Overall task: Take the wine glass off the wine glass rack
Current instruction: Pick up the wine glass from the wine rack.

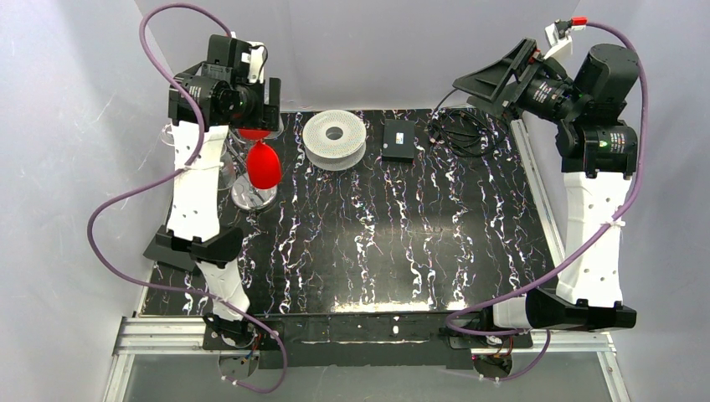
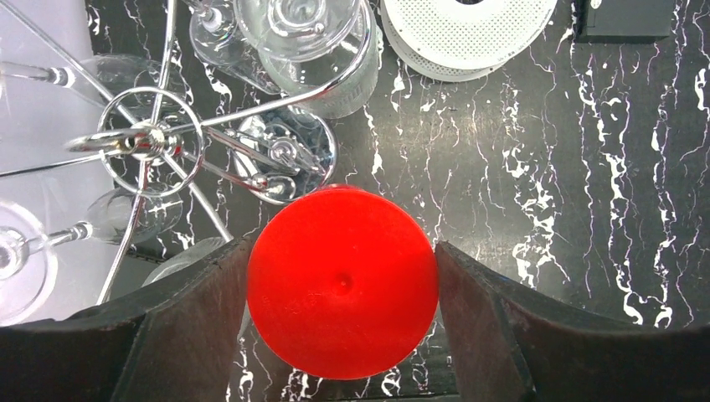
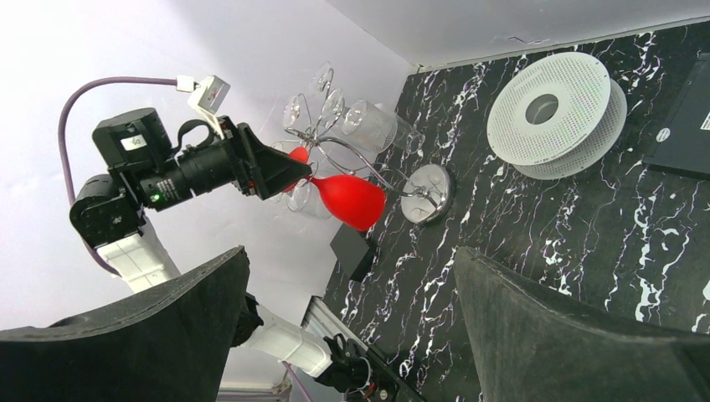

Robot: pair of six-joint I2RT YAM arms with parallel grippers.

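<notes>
Top external: fixed high above and behind the arm bases, facing down and forward over the whole black table (image 1: 435, 243). Left wrist: aimed straight down, very near, right over the red wine glass (image 2: 343, 280), with the wine glass rack (image 2: 151, 142) just beside it at the upper left. Right wrist: held up at the far right corner, rolled sideways, facing across the table from well away. Shared by all three: glass, rack, white spool (image 1: 335, 138)

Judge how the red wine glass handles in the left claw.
The red wine glass looks glossy, so it may slip in the left claw. Gripped near its foot, the bowl could swing. Probably brittle against the wine glass rack.
</notes>
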